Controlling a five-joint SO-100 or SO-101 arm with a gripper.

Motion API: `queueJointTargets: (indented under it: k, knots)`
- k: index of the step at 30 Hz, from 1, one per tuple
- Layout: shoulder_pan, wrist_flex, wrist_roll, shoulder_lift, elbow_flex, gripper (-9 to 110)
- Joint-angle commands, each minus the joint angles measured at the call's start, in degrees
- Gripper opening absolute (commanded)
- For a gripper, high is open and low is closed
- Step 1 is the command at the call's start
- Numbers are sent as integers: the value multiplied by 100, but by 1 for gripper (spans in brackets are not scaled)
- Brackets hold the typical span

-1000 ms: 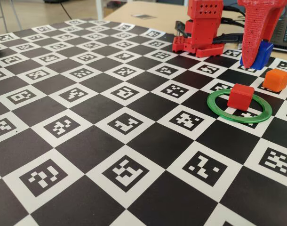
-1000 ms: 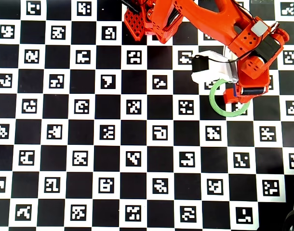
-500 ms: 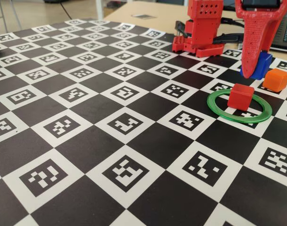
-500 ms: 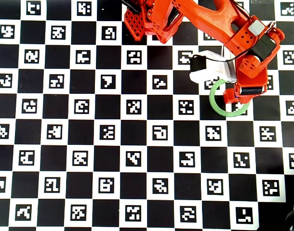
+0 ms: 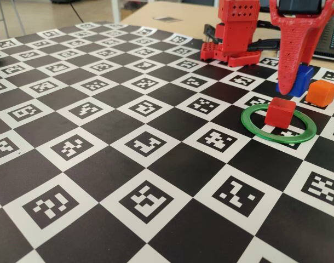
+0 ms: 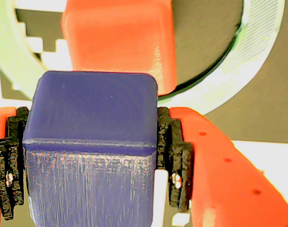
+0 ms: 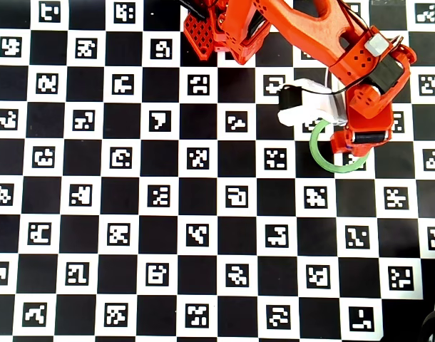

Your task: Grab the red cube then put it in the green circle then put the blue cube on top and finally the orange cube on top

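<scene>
With the red cube [image 5: 280, 112] already inside the green circle [image 5: 254, 127], the gripper [image 6: 92, 156] clamps the blue cube [image 6: 89, 146] just behind it — an off-centre release could nudge the red cube askew, or topple blue onto the nearby orange cube [image 5: 322, 93].

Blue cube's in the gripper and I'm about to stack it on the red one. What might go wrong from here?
Three risks:
1. In the wrist view the blue cube sits off-centre from the red cube below; released so, it may tip off.
2. The red cube sits near the green circle's middle, but a nudge might push it out.
3. The orange cube lies close by the gripper and may get bumped.
</scene>
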Motion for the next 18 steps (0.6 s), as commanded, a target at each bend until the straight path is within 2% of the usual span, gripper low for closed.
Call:
queueJointTargets:
  k: [1,18]
  knots:
    - [53,-44,-70,624,-26,6]
    - [26,-123,-554,545,44,5]
